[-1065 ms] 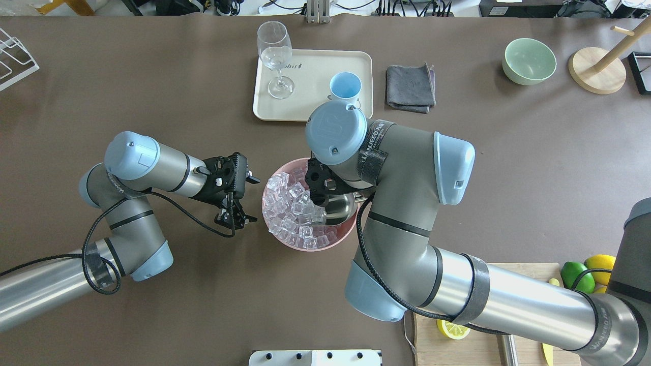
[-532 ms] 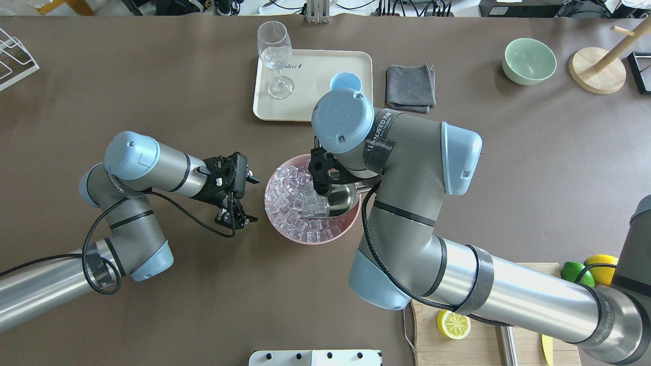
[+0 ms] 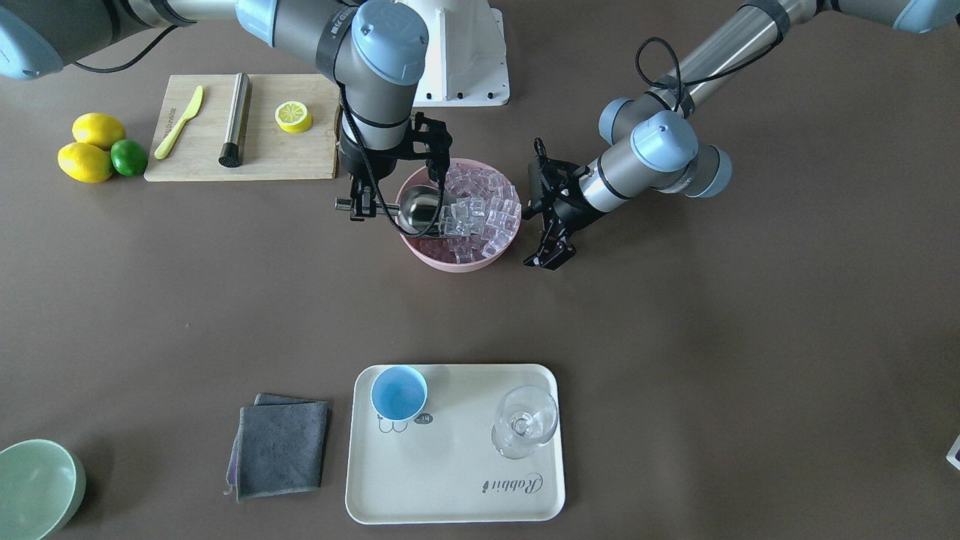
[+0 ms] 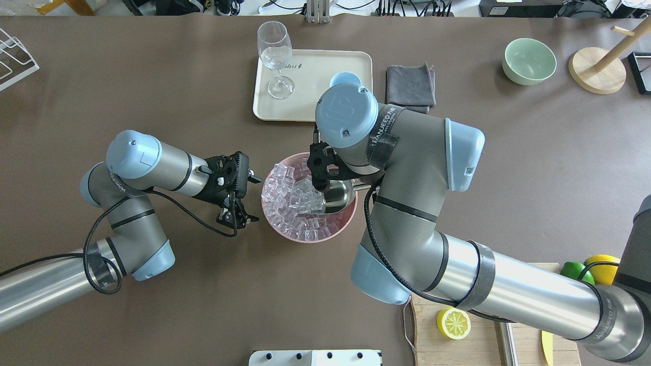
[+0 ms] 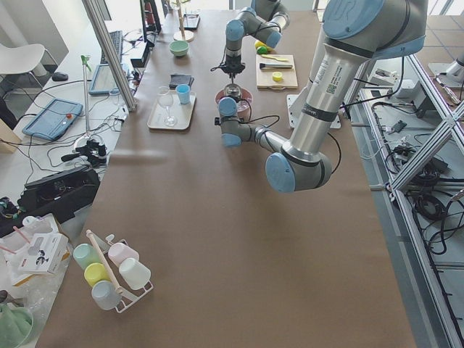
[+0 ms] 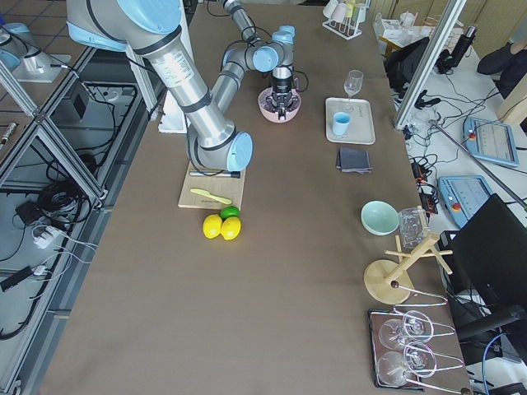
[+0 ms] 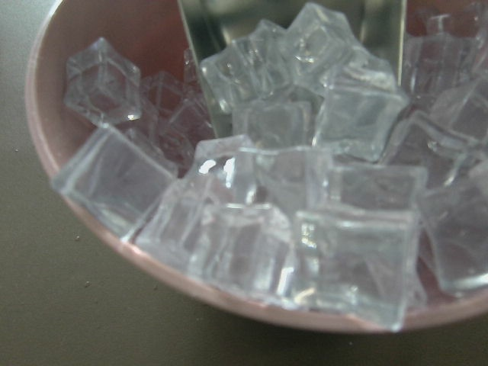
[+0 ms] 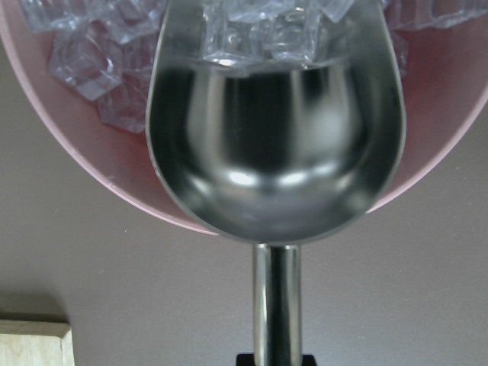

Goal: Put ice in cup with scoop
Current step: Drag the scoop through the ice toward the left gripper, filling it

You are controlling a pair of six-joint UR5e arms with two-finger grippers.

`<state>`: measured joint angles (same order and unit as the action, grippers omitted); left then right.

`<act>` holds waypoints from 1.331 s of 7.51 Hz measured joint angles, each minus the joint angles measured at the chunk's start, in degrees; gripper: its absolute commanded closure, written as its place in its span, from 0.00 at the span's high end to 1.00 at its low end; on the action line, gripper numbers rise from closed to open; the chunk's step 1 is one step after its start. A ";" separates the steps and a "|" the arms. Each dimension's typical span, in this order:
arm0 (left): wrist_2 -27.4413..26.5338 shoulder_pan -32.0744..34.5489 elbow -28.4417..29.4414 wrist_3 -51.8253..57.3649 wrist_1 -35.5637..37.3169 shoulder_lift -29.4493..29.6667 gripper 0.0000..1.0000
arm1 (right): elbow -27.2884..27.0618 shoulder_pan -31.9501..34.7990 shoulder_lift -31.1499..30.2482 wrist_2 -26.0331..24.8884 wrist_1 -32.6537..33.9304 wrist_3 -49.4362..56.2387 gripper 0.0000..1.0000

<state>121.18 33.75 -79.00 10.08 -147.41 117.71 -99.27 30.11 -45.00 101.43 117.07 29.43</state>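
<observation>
The ice [image 4: 292, 201] fills a pink bowl [image 4: 305, 238] at mid-table; it also shows in the front view [image 3: 484, 210] and close up in the left wrist view [image 7: 305, 191]. My right gripper [image 3: 361, 207] is shut on the rod handle of the steel scoop [image 4: 339, 197]. The scoop [image 8: 274, 145] lies in the bowl with its mouth pushed into the cubes; a few cubes sit at its lip and the deep part is bare. My left gripper [image 4: 253, 199] is open and empty just beside the bowl's rim. The light-blue cup [image 3: 398, 392] stands empty on a cream tray [image 3: 450, 487].
A stemmed glass [image 3: 523, 424] stands on the tray too. A grey cloth [image 3: 281, 446] and pale green bowl [image 3: 34, 487] lie beyond it. A cutting board [image 3: 240, 150] with steel cylinder, knife and lemon half, plus lemons and a lime [image 3: 129, 157], sits near the robot's base.
My right arm has shifted a little toward the far side, driving the scoop deeper into the ice so cubes bunch at its mouth. The bowl nudged slightly. The left arm has barely moved.
</observation>
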 measured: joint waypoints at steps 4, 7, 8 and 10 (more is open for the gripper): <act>0.52 0.00 -0.64 0.03 2.76 0.11 0.98 | 0.04 1.66 -2.01 5.24 -5.24 0.28 0.00; 0.55 0.00 -1.29 0.03 2.73 0.01 0.98 | -0.10 3.36 -4.05 9.47 -10.82 0.31 0.00; 0.59 0.03 -1.46 0.03 2.58 -0.06 0.98 | -0.16 3.89 -4.51 10.58 -11.99 0.35 0.00; 0.97 0.14 -1.64 0.03 2.24 -0.22 0.98 | -0.21 5.04 -6.12 12.79 -15.07 0.50 0.00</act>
<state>122.15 33.89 -80.65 10.11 -145.17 117.49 -99.48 35.15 -51.12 114.22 102.00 29.94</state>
